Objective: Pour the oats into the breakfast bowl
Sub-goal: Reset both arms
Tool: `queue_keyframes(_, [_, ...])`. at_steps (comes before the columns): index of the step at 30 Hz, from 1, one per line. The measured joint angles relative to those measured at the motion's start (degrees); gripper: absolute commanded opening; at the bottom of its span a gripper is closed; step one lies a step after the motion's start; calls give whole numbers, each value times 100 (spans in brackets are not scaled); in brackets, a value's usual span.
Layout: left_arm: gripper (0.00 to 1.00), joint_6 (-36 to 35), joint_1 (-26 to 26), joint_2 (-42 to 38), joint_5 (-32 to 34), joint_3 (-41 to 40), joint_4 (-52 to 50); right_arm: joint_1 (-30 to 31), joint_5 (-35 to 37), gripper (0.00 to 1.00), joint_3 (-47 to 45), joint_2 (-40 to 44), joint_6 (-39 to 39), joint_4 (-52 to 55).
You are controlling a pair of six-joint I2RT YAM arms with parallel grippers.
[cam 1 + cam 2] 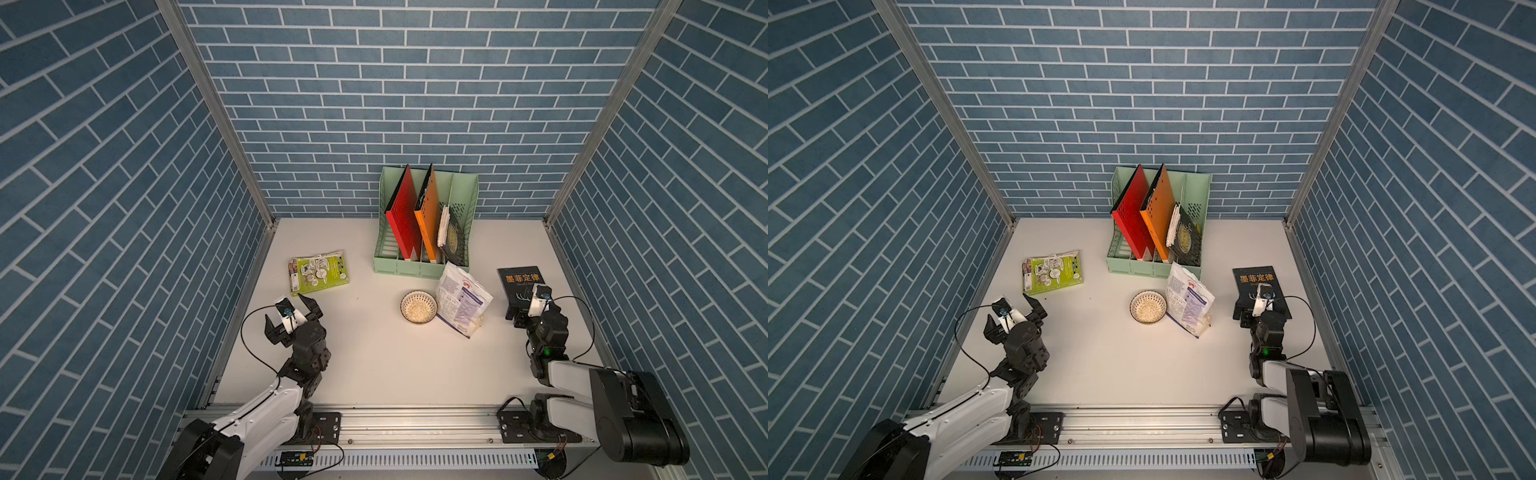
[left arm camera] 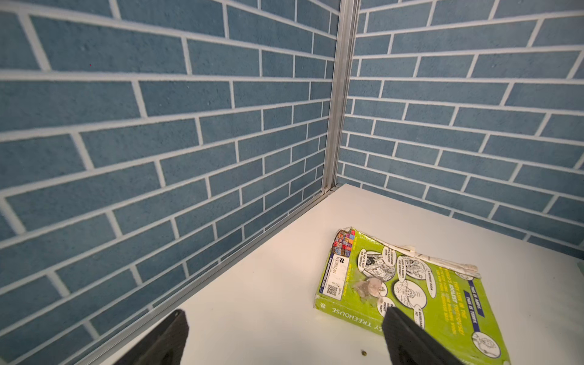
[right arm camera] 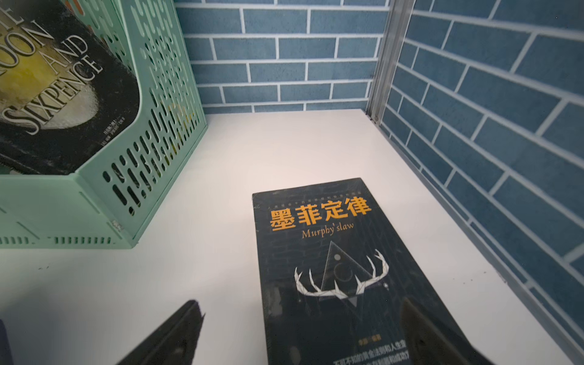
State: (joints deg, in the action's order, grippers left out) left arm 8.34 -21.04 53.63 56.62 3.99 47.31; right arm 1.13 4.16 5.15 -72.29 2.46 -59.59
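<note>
- The small round ceramic breakfast bowl (image 1: 419, 296) with a dark dotted pattern and dark rim is seen in both top views, standing near the middle of the white table (image 1: 374, 365).
- Pale beige oats (image 1: 417, 311) are seen lying inside it.
- The white stand-up pouch (image 1: 463, 301) is placed just beside the bowl, between it and the right arm; contact cannot be told.
- The pouch's far end is found near the front of the mint-green plastic file rack (image 1: 415, 270).
- The left gripper (image 2: 284, 316) is held with jaws spread wide and nothing between them, near the flat green cartoon-printed book (image 2: 410, 290).
- The right gripper (image 3: 300, 303) is likewise spread wide and empty, over the near end of the black book with orange lettering (image 3: 319, 252).
</note>
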Motion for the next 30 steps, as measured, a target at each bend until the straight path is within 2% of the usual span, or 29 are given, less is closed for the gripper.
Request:
queue_keyframes(7, [100, -170, 507, 1316, -1008, -11, 1320, 0, -103, 100, 28, -1250, -129, -1663])
queue_keyframes(16, [100, -1078, 654, 2905, -2345, 380, 2782, 0, -254, 100, 647, -1504, -203, -1523])
queue_keyframes(23, [100, -1034, 1416, 3145, -3580, 372, 3261, 9, -278, 100, 647, -1504, -249, -1502])
queue_keyframes(26, [99, -931, 1672, 3300, -4083, 553, 2977, 11, -295, 100, 647, -1504, -251, -1502])
queue_keyframes(30, [99, -813, 1825, 3311, -4428, 664, 2916, 11, -428, 100, 647, -1504, -295, -1495])
